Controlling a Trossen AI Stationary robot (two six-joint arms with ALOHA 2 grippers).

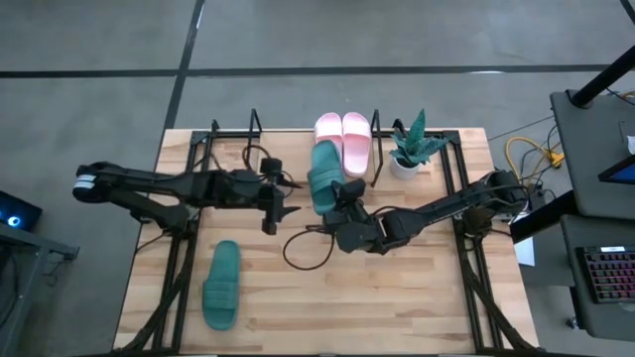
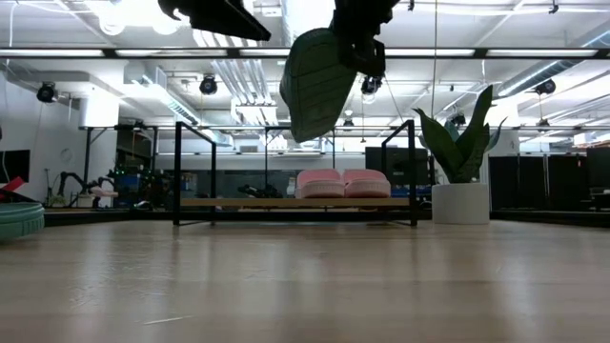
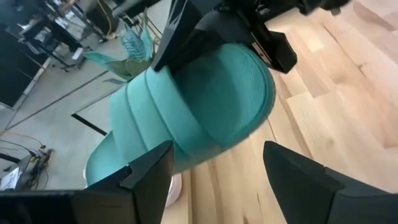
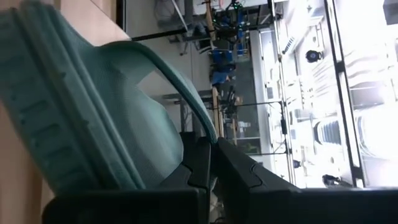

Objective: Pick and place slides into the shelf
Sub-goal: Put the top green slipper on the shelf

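While the high view looks straight down, the right pincer (image 1: 342, 193) is pressed together on a dark green slide (image 1: 324, 177), which hangs in front of the pale pink pair (image 1: 343, 142) already sitting in the shelf (image 1: 255, 134). The held slide's long axis runs toward the shelf's back, roughly parallel to the pink ones, and it sits in line with the left one, at the shelf's front edge. The left pincer (image 1: 281, 193) waits just left of it, spread and empty. A second green slide (image 1: 221, 285) lies on the bench (image 1: 397, 307), well apart and nearer the left arm.

From the low view, the carried slide (image 2: 316, 84) hangs high above the shelf (image 2: 295, 202), tilted, sole showing; the pink pair (image 2: 342, 183) rests on the board below and slightly right.

Through the left wrist view, its own spread fingers (image 3: 149, 167) frame the green slide (image 3: 193, 118) close ahead without touching it.

Through the right wrist view, the fingers (image 4: 205, 163) pinch the strap of the slide (image 4: 81, 130).

My judgement: the coming move is the left pincer closing in to take the slide from the right.
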